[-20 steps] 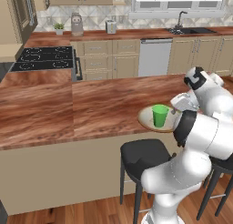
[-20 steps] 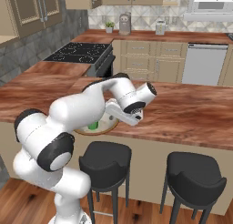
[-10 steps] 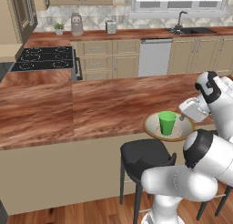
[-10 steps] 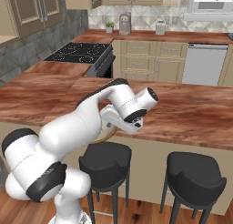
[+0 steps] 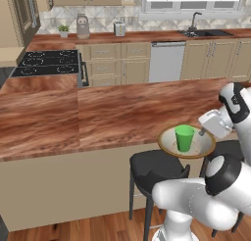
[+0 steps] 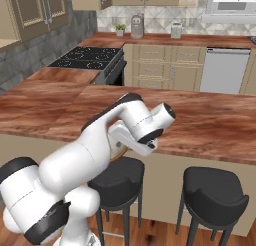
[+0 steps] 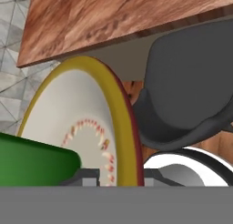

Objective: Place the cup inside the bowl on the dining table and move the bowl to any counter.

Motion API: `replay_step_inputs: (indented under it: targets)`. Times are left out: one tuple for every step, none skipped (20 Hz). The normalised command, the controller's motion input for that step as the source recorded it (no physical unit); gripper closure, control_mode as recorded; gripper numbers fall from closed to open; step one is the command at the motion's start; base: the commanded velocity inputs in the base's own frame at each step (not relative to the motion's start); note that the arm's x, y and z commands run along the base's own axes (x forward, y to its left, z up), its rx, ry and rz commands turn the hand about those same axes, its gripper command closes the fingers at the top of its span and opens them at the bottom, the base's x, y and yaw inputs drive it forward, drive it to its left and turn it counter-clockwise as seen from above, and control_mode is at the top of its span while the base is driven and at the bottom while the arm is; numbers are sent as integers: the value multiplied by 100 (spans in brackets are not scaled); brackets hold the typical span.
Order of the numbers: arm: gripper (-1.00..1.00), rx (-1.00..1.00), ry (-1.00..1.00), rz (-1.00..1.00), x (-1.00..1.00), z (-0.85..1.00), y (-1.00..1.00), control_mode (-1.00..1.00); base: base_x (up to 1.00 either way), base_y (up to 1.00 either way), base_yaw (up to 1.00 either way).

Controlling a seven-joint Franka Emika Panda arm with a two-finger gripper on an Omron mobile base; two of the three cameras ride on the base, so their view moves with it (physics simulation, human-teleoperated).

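Jaws [image 5: 205, 132] clamped on bowl [image 5: 169, 143] rim, right of centre frame; bowl held off the surface [image 5: 98, 112] edge above stool [image 5: 152, 166], cup [image 5: 184, 138] upright inside.

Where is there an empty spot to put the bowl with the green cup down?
The dining table is bare between the stove side and its near edge. The far counter is bare between the toaster and the sink. Its left end is crowded with a plant and jar.
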Motion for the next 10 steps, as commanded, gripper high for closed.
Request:
replay_step_inputs:
  targets:
    - [100, 3, 7, -9, 0, 0, -14, -100, 0, 0, 0]
    - [100, 3, 7, -9, 0, 0, -13, -100, 0, 0, 0]
    - [100, 0, 4, -7, 0, 0, -9, -100, 0, 0, 0]
    - [100, 0, 3, -7, 0, 0, -2, -100, 0, 0, 0]
    - [100, 0, 0, -4, 0, 0, 0, -100, 0, 0, 0]
    - [100, 0, 0, -1, 0, 0, 0, -100, 0, 0, 0]
    - [100, 0, 0, 0, 0, 0, 0, -100, 0, 0, 0]
    - [100, 0, 0, 0, 0, 0, 0, -100, 0, 0, 0]
    - [100, 0, 0, 0, 0, 0, 0, -100, 0, 0, 0]
    - [100, 0, 0, 0, 0, 0, 0, -100, 0, 0, 0]
